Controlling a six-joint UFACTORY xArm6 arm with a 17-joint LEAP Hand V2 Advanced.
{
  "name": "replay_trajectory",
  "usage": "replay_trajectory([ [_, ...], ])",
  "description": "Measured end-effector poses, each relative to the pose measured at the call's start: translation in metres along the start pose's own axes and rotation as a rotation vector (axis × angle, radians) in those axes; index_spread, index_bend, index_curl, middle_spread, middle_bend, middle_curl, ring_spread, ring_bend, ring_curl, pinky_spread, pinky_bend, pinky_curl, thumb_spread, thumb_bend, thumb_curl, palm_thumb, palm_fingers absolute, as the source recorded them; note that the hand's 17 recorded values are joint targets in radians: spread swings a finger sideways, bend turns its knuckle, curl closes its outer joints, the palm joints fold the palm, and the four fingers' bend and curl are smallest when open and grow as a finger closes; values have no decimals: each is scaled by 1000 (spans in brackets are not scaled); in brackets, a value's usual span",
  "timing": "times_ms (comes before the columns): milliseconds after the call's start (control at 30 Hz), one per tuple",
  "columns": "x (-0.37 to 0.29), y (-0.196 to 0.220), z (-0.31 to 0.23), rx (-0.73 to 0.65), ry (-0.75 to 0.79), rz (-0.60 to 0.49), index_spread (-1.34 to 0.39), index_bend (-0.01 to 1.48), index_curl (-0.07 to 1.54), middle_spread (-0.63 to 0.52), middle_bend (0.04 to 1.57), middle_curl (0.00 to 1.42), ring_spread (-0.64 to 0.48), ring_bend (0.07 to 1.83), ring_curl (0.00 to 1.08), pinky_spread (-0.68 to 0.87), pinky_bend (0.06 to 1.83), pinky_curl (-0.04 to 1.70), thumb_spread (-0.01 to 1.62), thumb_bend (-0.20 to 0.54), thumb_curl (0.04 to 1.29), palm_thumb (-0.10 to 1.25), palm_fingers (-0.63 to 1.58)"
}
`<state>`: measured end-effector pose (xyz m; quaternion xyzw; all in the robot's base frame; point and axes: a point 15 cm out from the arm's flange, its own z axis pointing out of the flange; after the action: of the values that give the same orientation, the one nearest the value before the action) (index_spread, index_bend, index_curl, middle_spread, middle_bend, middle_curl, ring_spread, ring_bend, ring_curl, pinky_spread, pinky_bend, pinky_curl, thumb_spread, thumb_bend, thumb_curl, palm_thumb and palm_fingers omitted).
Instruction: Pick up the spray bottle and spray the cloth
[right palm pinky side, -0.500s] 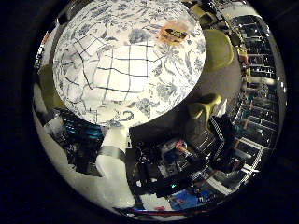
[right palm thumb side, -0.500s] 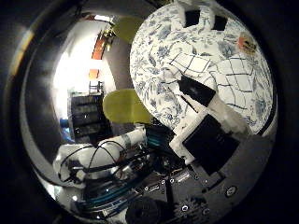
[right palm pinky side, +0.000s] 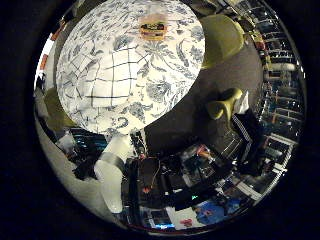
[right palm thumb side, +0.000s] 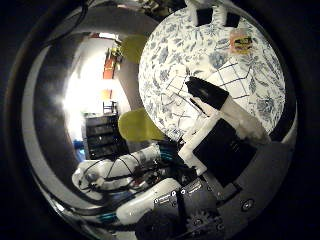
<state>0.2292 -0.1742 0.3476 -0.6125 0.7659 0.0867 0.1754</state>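
A round table under a white cloth with a blue flower print, with a white grid-patterned cloth on it, lies below the palm, some way off. A small orange and yellow thing is near the table's edge; it also shows in the thumb side view (right palm thumb side: 241, 41). I cannot make out in either view whether it is a spray bottle. My right hand (right palm thumb side: 225, 125) reaches over the table with its white and black fingers (right palm thumb side: 207, 92) held fairly straight, holding nothing. One white finger (right palm pinky side: 113, 172) shows in the little finger side view.
Two black tips of my hand's fingers reach in over the table's edge. Yellow-green chairs (right palm pinky side: 222, 38) (right palm pinky side: 224, 104) (right palm thumb side: 139, 125) stand around the table. Cluttered shelves and equipment (right palm pinky side: 200, 170) line the room beyond.
Both pictures have shifted, so the palm has moved and turned. The table looks a little smaller and the hand's fingers fill more of the thumb side view. Nothing on the table has moved.
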Motion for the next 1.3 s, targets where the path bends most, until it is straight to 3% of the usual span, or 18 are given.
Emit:
replay_trajectory([
  [433,129,-10,-22,213,-268,166,-329,141,283,-120,382,412,69,466,242,359,417,234,1009,-30,294,578,329],
  [633,169,-25,-19,266,-384,168,-285,147,263,-40,375,401,134,450,239,344,453,251,980,-29,293,534,195],
  [867,205,-77,-32,411,-472,139,-248,145,262,1,370,389,160,444,244,345,436,260,965,-28,298,539,152],
  [1300,177,-155,16,258,-555,-10,-204,144,246,108,317,357,158,438,251,325,445,288,945,-29,301,534,69],
])
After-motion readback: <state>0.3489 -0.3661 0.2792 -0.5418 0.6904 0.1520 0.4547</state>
